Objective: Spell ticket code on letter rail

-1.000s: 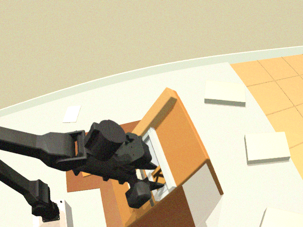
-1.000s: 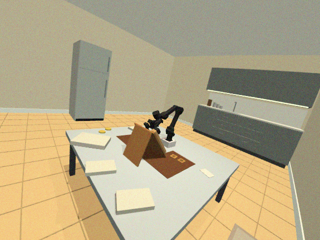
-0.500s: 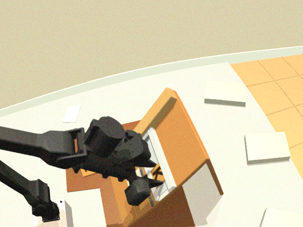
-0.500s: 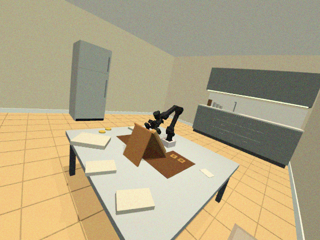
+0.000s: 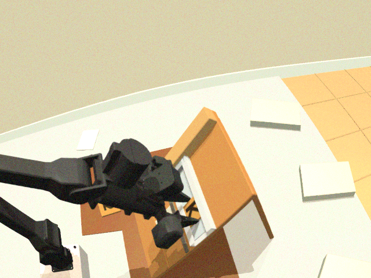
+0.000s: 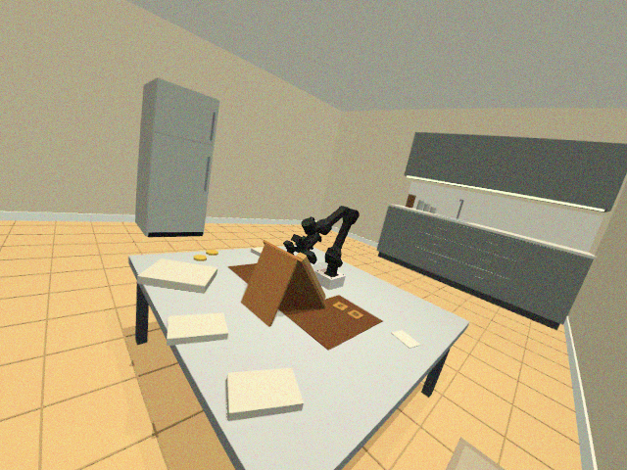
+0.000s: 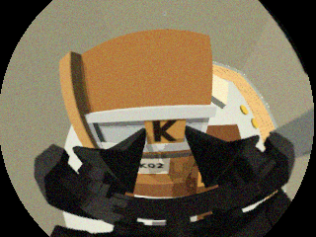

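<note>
The letter rail [image 5: 200, 194] [image 7: 148, 113] runs across the sloping orange board [image 5: 224, 167] [image 6: 270, 283] [image 7: 148, 69]. In the wrist view its left end meets a raised wooden side and its right end is open. My gripper [image 5: 193, 209] [image 7: 166, 129] is shut on the K tile [image 7: 166, 135], which stands upright in the rail, right of the middle. The rail left of the K shows no tile. The ticket [image 7: 157, 166] below the rail shows K02; a finger may hide part of it. Two other tiles [image 6: 339, 305] [image 6: 355, 313] lie on the brown mat [image 6: 329, 334].
Cream blocks [image 5: 275, 112] [image 5: 327, 179] [image 6: 197, 326] [image 6: 264, 389] lie along the counter behind the board. A white card [image 5: 87, 139] [image 6: 405, 338] lies beside the mat. Two yellow discs [image 6: 200, 257] [image 6: 212, 252] lie near the counter's far edge.
</note>
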You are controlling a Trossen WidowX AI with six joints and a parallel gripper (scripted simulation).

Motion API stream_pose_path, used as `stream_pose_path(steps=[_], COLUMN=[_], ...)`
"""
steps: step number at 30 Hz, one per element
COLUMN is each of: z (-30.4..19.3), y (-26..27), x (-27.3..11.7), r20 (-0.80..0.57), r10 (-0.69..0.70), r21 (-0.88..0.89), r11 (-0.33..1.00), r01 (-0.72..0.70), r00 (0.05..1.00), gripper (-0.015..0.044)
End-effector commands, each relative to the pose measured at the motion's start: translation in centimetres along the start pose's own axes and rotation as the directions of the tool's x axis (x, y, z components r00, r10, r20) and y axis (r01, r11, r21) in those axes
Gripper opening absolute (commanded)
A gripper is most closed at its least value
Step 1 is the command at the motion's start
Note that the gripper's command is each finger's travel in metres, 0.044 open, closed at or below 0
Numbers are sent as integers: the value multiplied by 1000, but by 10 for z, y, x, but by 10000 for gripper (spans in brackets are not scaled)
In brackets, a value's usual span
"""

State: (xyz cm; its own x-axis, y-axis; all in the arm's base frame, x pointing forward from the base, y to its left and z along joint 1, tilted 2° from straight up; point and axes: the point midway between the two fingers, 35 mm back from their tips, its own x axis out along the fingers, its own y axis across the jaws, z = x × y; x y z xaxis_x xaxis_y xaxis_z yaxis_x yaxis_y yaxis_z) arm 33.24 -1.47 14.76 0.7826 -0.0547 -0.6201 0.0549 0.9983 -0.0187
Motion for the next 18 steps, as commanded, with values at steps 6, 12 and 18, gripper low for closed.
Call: stream_pose_path(steps=[6,12,18], z=[-1,-2,-2], y=[5,8,12], x=[0,0,0], r20=[-2,-2,-2], r10=[0,0,0], r21=[3,3,3], r11=[1000,1000,1000], r01=[0,0,0], r00=[1000,1000,1000], gripper=[0,0,0])
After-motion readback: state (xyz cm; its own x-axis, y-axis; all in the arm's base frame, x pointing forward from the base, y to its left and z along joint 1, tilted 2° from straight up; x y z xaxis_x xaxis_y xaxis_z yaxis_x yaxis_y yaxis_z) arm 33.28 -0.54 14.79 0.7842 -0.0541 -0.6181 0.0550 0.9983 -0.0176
